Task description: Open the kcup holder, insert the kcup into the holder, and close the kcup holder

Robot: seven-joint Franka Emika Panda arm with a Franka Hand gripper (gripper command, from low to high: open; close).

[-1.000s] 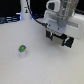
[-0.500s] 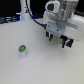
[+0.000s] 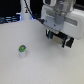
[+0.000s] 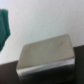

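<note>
The kcup (image 3: 22, 49), a small white pod with a green top, stands upright on the white table at the exterior view's left. My gripper (image 3: 59, 40) hangs from the white arm at the exterior view's upper right, well apart from the pod. Its dark fingers are open. The wrist view holds a pale rectangular handle (image 4: 47, 52) over a black surface, the kcup holder (image 4: 9, 76). In the exterior view the arm hides part of the holder.
The white table (image 3: 30, 70) spreads across the exterior view. Dark equipment and a blue light (image 3: 26, 11) sit beyond its far edge. A blurred green shape (image 4: 4, 27) shows at the edge of the wrist view.
</note>
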